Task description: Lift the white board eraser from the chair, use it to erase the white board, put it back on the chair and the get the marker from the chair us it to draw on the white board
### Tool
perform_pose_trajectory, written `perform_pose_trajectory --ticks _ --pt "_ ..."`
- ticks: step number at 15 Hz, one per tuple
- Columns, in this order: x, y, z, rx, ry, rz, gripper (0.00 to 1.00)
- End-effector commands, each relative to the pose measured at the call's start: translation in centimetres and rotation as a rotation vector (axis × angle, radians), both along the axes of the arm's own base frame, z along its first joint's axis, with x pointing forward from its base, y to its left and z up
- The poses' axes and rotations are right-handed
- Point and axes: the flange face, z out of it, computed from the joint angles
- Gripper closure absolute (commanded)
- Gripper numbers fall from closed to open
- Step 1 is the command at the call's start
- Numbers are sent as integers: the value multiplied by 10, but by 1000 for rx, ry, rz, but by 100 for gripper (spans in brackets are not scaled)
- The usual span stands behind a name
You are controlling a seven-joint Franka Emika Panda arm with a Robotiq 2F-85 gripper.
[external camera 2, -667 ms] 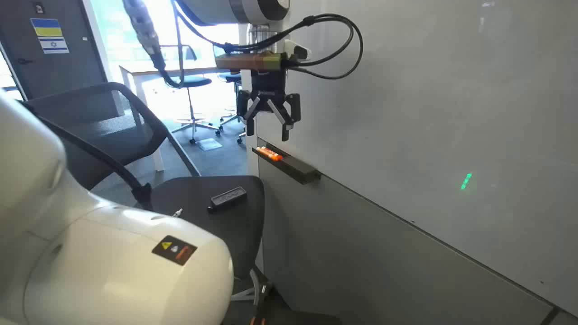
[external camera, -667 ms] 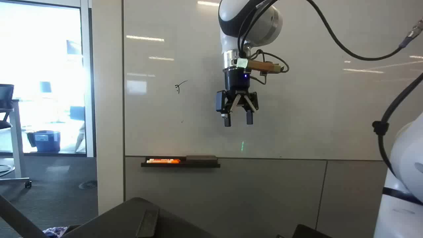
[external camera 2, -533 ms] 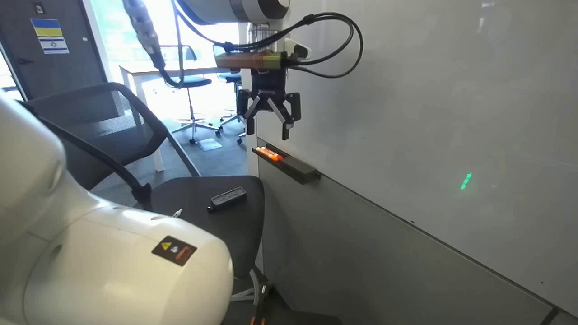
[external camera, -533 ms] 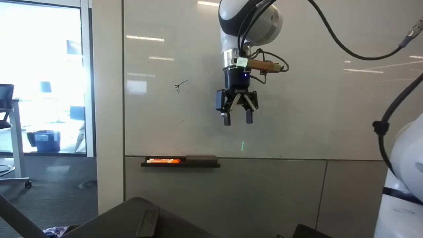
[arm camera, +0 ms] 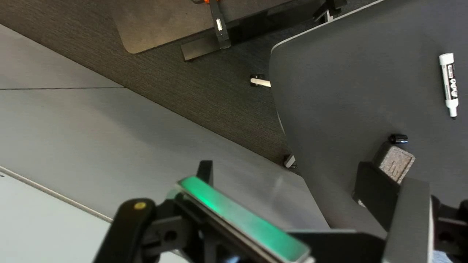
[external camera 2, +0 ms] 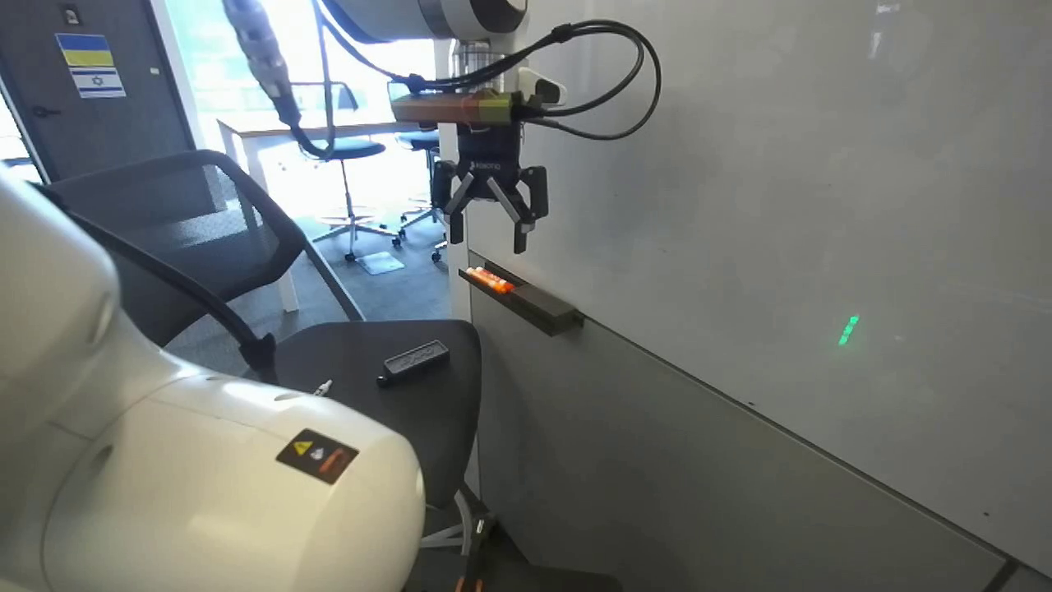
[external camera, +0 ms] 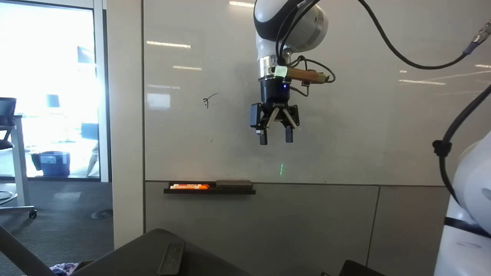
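Note:
The dark eraser (external camera 2: 417, 360) lies on the grey chair seat (external camera 2: 345, 349); the wrist view shows its pale end (arm camera: 396, 164), partly covered by a finger. A white marker (arm camera: 449, 82) lies farther in on the seat; in an exterior view only its tip end (external camera 2: 324, 387) shows past the arm. A black cap (arm camera: 398, 138) lies beside the eraser. The white board (external camera: 345, 134) bears a small black pen mark (external camera: 208, 100). My gripper (external camera: 276, 140) points down in front of the board, above seat height, open and empty. It also shows in an exterior view (external camera 2: 488, 240).
A dark tray (external camera: 210, 191) on the board's lower edge holds orange markers (external camera: 190, 186) and a dark block (external camera: 233, 184). The chair's backrest (external camera 2: 173, 222) stands behind the seat. A green light spot (external camera 2: 849, 330) shows on the board. Cables loop beside the wrist.
My gripper has risen very slightly, staying open. The eraser, the marker and the chair have not moved.

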Motion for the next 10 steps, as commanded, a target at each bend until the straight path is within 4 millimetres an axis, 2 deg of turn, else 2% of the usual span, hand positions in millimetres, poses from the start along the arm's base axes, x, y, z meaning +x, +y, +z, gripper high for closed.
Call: perform_pose_trajectory --ticks 1,3,5,8,10 --pt "0 0 0 0 1 0 0" --pt "-2 33 -17 83 0 70 0" --pt "0 76 -36 122 4 123 0" --pt "16 142 -68 62 -27 183 0" --pt "32 175 -96 18 -48 192 0"
